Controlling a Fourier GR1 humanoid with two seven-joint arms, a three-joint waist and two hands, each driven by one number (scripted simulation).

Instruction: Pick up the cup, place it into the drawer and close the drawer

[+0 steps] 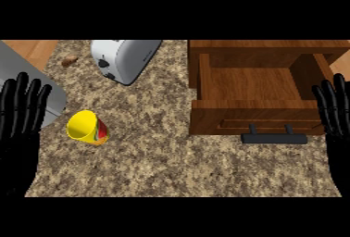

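Two hands in view, both idle. Left hand (19, 120) sits at the left edge, fingers straight and pointing up, holding nothing. Right hand (336, 115) sits at the right edge, same pose, fingers straight, nothing in it; it overlaps the right end of the drawer's front in the view.

Cup (87, 128): yellow with a red and green patch on its side, lying tipped on the speckled counter (178, 162), open mouth facing toward the upper left. It is at left centre, just right of the left hand but not touching it, well apart from the drawer.

Drawer (253, 88): wooden, pulled open, upper right of the counter. Inside is bare wood. Black bar handle (273, 138) on its front panel, facing the lower edge of the view.

Toaster (123, 58): white and grey, at top centre-left, tilted diagonally, a black knob on its near face. It stands between the cup and the drawer in left-right terms, but farther back.

Small brown item (69, 60) left of the toaster near the top edge; cannot tell what it is.

Grey rounded surface (51, 92) at the left, partly behind the left hand's fingers, beside the cup; looks like a sink rim or appliance, cannot tell which.
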